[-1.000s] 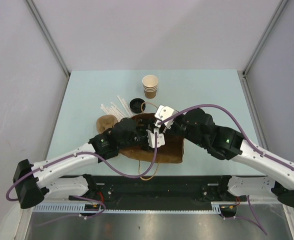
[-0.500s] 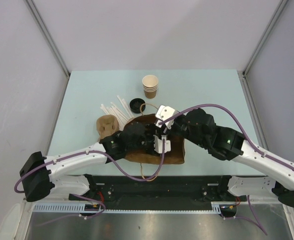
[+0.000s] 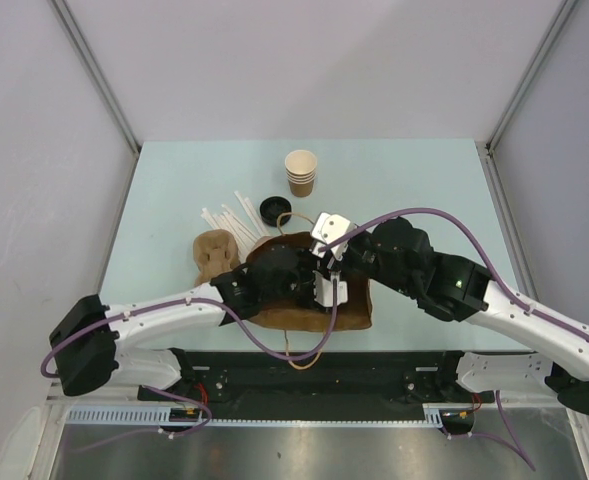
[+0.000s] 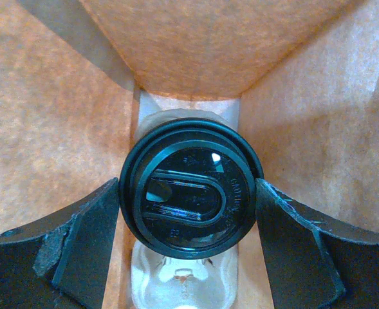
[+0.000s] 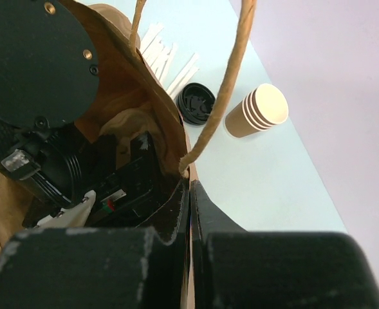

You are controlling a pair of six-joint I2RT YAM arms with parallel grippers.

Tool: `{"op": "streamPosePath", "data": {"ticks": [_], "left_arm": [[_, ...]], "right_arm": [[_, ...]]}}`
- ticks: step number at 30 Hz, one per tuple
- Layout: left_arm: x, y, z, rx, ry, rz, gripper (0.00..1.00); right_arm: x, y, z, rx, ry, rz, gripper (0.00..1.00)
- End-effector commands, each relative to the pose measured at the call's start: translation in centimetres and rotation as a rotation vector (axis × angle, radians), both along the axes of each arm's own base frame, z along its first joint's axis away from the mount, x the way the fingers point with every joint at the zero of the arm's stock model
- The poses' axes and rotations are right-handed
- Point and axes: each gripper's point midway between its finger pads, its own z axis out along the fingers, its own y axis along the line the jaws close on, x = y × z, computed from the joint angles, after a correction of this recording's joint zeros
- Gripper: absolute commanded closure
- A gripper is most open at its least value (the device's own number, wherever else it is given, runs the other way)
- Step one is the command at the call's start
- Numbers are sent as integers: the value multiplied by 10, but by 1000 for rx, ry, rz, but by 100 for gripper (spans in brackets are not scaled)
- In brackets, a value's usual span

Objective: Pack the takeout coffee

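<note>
A takeout coffee cup with a black lid (image 4: 190,193) sits between my left gripper's fingers (image 4: 89,238), deep inside the brown paper bag (image 3: 352,312). My left gripper (image 4: 188,209) is shut on the cup at the lid's sides. Bag walls (image 4: 41,129) close it in on all sides. A pale moulded shape (image 4: 183,283) lies under the cup. In the top view the left wrist (image 3: 324,290) is in the bag's mouth and its fingers are hidden. My right gripper (image 5: 190,193) is shut on the bag's rim by a paper handle (image 5: 231,84), also in the top view (image 3: 326,262).
A stack of lidless tan cups (image 3: 301,172) stands at the back. A loose black lid (image 3: 273,210) lies behind the bag, and white sticks (image 3: 229,218) lie behind it to the left. A tan moulded carrier (image 3: 213,252) lies by the left arm. The stack (image 5: 257,111) and lid (image 5: 196,103) show in the right wrist view.
My left arm has reached further right and deeper into the bag. The right gripper has held the bag's rim in place.
</note>
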Motion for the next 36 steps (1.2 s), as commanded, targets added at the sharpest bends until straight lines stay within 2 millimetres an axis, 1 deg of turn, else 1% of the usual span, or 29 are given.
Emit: {"op": "streamPosePath", "data": {"ticks": [1,11,16,20,22,23,24,25,26,27,28,29,30,31,32,34,35,36], "left_arm": [[1,-5,0,-8,-32,-16,78],[9,-6,-10,31,-52,-2,79],[10,-7,-14,49,-53,1,80],[11,-7,-21,76,-36,-1,81],[11,-8,-22,84,-28,-2,81],[11,-8,-25,94,-18,-4,81],[12,-8,-25,98,-13,-4,81],[13,-11,-21,92,-9,-11,82],[14,-11,-21,97,1,-8,82],[16,-10,-25,109,14,-5,83],[18,-12,-21,109,21,-1,83],[18,-11,-24,123,37,-7,84],[21,-11,-26,128,45,-1,84],[24,-13,-21,121,46,0,85],[24,-13,-22,129,58,-5,85],[31,-15,-21,128,76,4,85],[32,-14,-23,138,91,6,85],[35,-13,-23,141,104,8,85]], "right_arm": [[-5,1,21,91,-18,13,100],[-15,6,16,98,25,64,100],[-19,6,10,109,78,93,100],[-16,6,8,121,112,102,100],[-11,2,8,128,120,88,100],[-13,5,7,133,137,108,100],[-9,1,7,136,144,98,100],[-7,1,7,138,149,96,100],[-6,2,6,141,166,104,100],[1,-2,4,140,176,88,100],[1,-2,7,151,188,102,100],[5,-2,4,152,207,94,100],[13,-7,4,155,216,77,100],[13,-5,6,161,224,92,100],[16,-6,3,159,238,88,100],[20,-8,1,155,258,93,100],[22,-8,3,159,259,92,100],[24,-8,-1,151,275,94,100]]}}
